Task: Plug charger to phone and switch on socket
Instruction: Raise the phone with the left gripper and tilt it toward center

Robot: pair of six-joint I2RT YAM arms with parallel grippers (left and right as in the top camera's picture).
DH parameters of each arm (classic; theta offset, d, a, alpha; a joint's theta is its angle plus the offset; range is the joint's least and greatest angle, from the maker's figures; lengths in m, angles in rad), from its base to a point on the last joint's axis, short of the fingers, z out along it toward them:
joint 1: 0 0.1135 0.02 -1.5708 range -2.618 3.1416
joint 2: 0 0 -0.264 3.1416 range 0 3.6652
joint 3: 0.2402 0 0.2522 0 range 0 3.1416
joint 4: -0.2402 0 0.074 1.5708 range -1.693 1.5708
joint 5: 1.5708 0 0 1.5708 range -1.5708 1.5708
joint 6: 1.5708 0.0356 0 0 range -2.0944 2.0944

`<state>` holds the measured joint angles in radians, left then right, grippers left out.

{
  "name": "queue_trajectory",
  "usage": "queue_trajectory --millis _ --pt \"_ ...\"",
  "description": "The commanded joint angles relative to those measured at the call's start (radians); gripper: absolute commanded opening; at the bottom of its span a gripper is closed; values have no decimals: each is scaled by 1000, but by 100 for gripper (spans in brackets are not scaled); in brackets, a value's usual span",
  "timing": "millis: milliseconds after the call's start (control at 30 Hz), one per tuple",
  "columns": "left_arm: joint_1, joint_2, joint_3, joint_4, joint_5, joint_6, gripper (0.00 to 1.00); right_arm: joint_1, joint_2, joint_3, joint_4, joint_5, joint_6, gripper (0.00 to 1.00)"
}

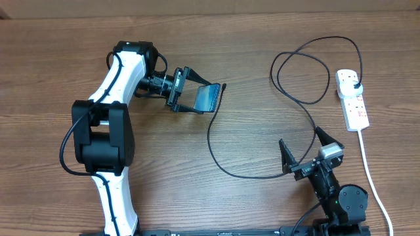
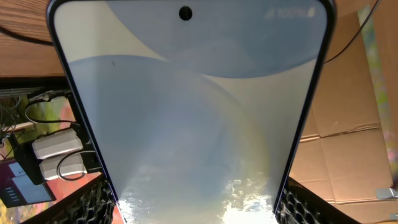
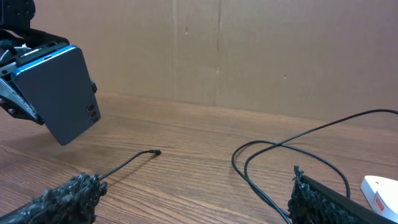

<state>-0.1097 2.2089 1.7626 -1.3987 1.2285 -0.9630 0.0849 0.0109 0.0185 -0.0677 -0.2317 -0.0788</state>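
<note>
Wooden table point(image 1: 197, 39) carries the white socket point(image 1: 353, 105) at its right side, with the white plug of the charger point(image 1: 209, 131) seated at the socket's far end. The thin cable loops across the wood, and its connector tip point(image 3: 155, 152) lies free near the phone point(image 1: 209, 97), not touching it. The left gripper point(image 1: 197, 96) pinches the phone by its long edges, tilted above the table. The right gripper point(image 1: 299, 135) sits near the front edge, fingers spread wide.

Brown wood-grain table point(image 1: 216, 210); a plain cardboard wall point(image 3: 261, 50) stands behind it
</note>
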Motion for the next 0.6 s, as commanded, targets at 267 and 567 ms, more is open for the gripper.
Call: queue_trajectory --millis 267,567 --pt "-1 -5 28 -3 55 -10 66 -2 -8 -10 35 38 5 100" --pt "-1 -5 28 23 44 -38 67 -2 -6 66 -45 35 132 100"
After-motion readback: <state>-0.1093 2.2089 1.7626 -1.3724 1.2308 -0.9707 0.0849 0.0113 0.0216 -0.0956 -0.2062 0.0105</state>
